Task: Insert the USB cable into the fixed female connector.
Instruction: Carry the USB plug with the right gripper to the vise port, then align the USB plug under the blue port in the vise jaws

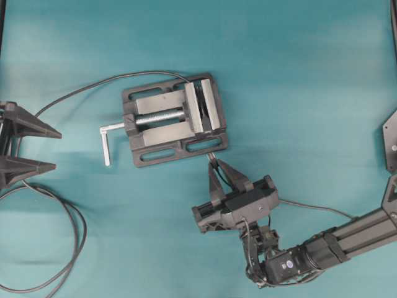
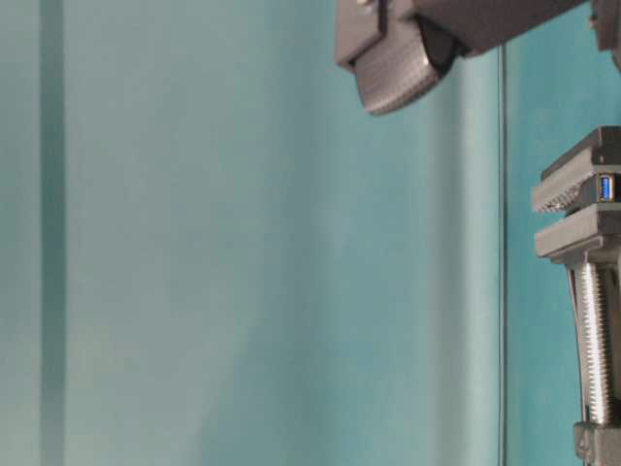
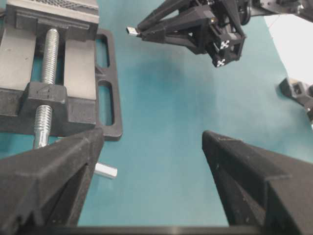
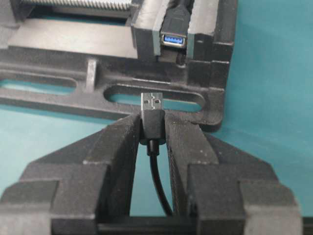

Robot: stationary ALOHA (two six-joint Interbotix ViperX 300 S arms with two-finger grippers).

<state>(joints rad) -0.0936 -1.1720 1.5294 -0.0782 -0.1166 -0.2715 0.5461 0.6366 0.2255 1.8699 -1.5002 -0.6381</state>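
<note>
My right gripper (image 1: 214, 163) is shut on the USB cable's black plug (image 4: 152, 117). The plug's silver tip (image 4: 151, 101) sticks out past the fingers and points at the vise. The thin cable trails back to the right (image 1: 310, 208). The fixed female connector (image 4: 174, 39), a small socket with a blue insert, is clamped in the grey vise (image 1: 173, 118). The plug is a short way in front of the socket, slightly to its left, apart from it. The socket also shows in the table-level view (image 2: 606, 186). My left gripper (image 1: 57, 149) is open and empty at the far left.
The vise's silver L-handle (image 1: 107, 139) sticks out on its left side. A thicker black cable (image 1: 74, 236) loops at the lower left. The socket's thin cable (image 1: 80, 92) arcs from the vise top to the left edge. The right gripper also shows in the left wrist view (image 3: 139, 29).
</note>
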